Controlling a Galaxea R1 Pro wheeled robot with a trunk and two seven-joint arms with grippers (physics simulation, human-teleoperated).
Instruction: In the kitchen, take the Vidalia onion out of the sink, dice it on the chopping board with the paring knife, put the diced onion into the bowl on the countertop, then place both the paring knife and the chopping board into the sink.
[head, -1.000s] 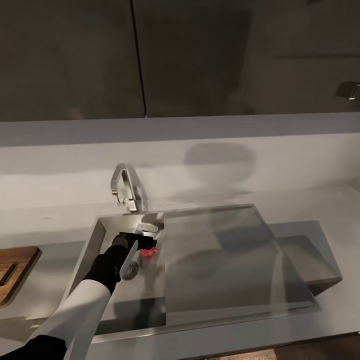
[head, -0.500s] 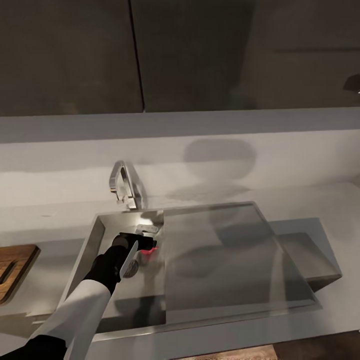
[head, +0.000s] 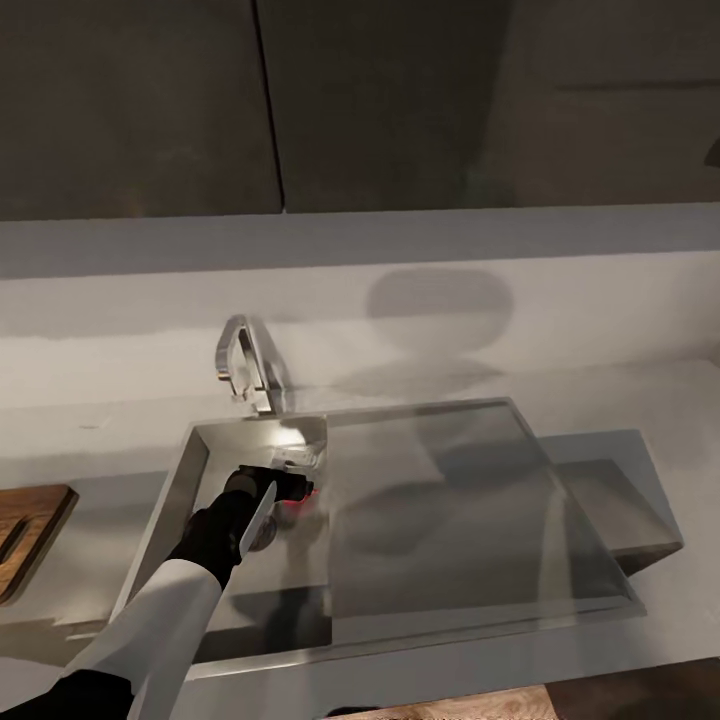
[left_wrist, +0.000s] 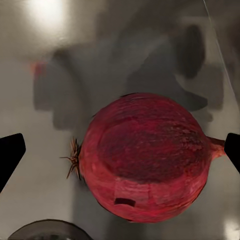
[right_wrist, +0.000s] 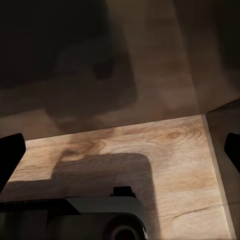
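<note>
I am looking down from the head camera at the sink set into the grey countertop, with the tap standing at its back rim. My left arm is reaching down into the deep basin on the sink's left side, and the left gripper is hanging low over the basin floor, just in front of the tap.

The onion is lying on the basin floor, showing as a small red spot right under the gripper's tip, with the round drain just beside it. In the left wrist camera the onion is sitting squarely between my two dark fingertips, root tuft pointing toward one finger and stem stub toward the other. The fingers are spread wide; the stub looks close to one fingertip, but I cannot tell whether they touch, and a clear gap is showing on the root side. Nothing is clamped.

At the far left edge of the head view a corner of the chopping board is lying on the countertop, well apart from the sink.

The right wrist camera is looking at a wood-grain floor, with the right gripper and its fingers standing apart, holding nothing.
</note>
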